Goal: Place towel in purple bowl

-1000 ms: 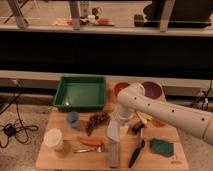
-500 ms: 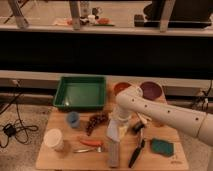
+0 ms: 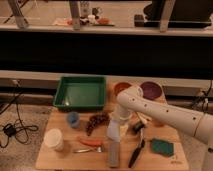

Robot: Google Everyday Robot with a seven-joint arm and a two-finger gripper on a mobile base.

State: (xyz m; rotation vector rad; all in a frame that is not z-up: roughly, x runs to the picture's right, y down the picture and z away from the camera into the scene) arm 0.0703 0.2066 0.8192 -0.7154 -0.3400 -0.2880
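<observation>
The towel is a pale grey-blue folded cloth on the wooden table, just left of centre. My gripper points down from the white arm that reaches in from the right, and sits right on top of the towel, hiding its upper part. The purple bowl stands at the back right of the table, next to the orange-brown bowl, behind the arm. The towel looks to be resting on the table.
A green tray stands at the back left. Near the towel are dark grapes, a blue cup, a white cup, a carrot, a dark grey block, a black tool and a green pad.
The arm has sunk slightly, bringing my gripper lower onto the towel. The towel and the other objects have not moved.
</observation>
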